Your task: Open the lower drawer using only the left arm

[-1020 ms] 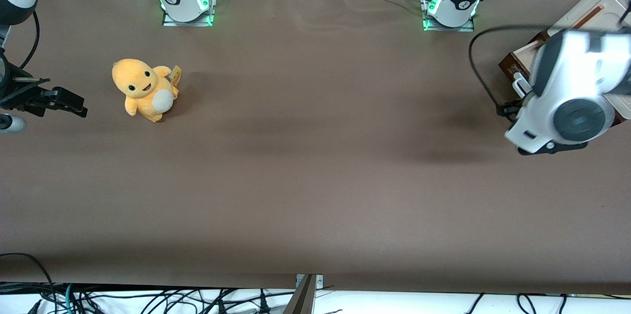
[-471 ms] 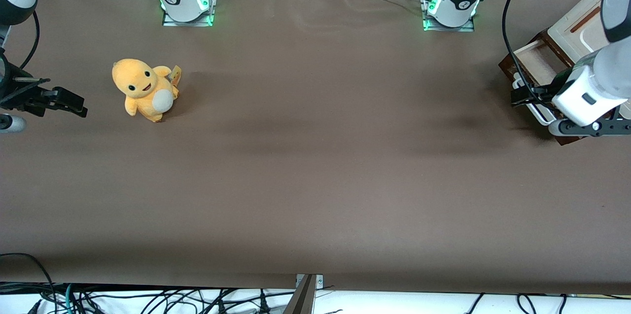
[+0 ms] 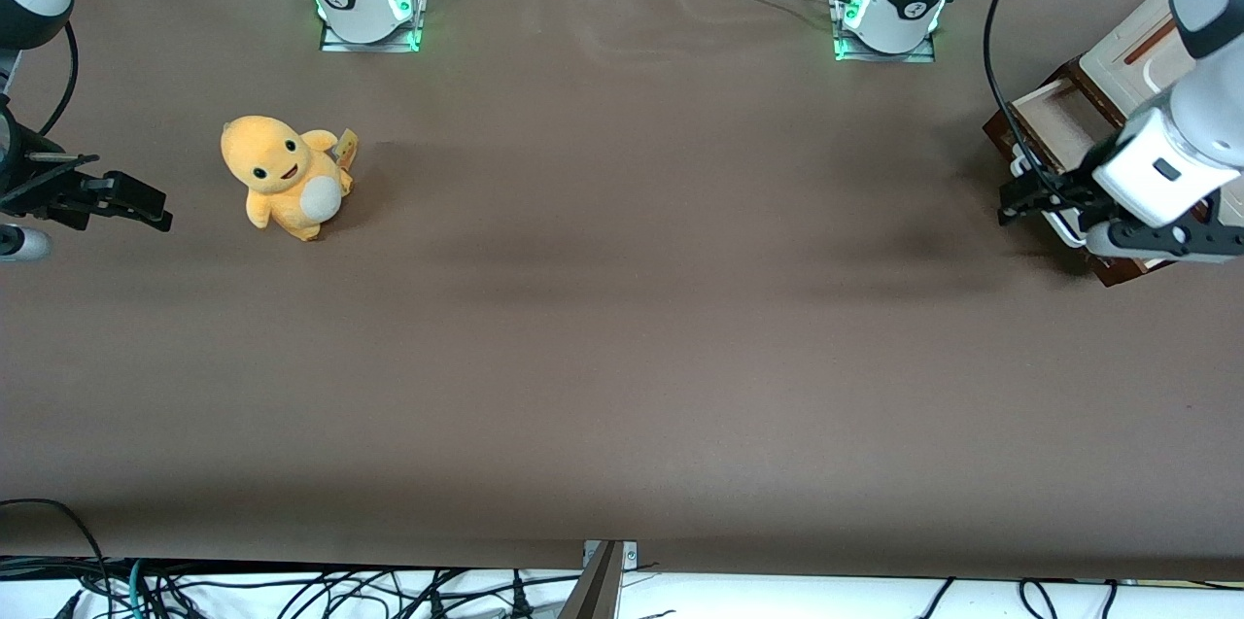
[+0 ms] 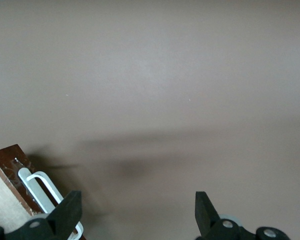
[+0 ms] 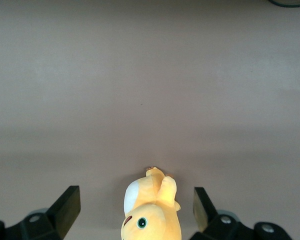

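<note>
Drawer pulled out — gripper just beside its white handle, jaws wide open, holding nothing.

The left arm's end effector hovers at the pulled-out lower drawer.

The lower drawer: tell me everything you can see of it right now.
The lower drawer is a shallow dark-brown wooden tray with a pale tan inside and a long white bar handle on its front. It is the bottom of a small cabinet at the working arm's end of the table, under a cream-white drawer front. It stands partly pulled out, its inside showing. The left arm's pincer is open beside the handle, one finger in front of it; contact cannot be told.
</note>
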Controlling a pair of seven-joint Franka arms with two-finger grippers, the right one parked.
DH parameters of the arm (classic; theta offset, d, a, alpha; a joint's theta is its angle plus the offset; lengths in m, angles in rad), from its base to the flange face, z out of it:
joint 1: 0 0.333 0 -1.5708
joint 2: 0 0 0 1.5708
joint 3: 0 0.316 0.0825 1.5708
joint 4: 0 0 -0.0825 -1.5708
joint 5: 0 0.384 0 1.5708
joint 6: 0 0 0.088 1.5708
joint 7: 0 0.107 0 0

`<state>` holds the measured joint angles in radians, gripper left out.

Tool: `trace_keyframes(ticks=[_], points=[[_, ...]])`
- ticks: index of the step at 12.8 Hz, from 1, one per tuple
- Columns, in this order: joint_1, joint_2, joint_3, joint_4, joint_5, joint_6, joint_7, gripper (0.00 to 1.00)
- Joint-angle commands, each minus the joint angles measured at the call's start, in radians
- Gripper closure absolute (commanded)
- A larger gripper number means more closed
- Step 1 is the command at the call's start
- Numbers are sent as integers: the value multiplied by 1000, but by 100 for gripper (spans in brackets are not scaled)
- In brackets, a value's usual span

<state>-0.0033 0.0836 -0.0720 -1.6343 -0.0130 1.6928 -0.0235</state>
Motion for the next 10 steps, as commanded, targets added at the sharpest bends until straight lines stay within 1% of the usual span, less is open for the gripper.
trace_keyframes(ticks=[1, 3, 10], points=[[-32, -68, 23, -78, 16, 30, 8, 0], [-33, -106, 23, -120, 16, 30, -6, 0], [-33, -108, 24, -124, 13, 27, 0, 0]])
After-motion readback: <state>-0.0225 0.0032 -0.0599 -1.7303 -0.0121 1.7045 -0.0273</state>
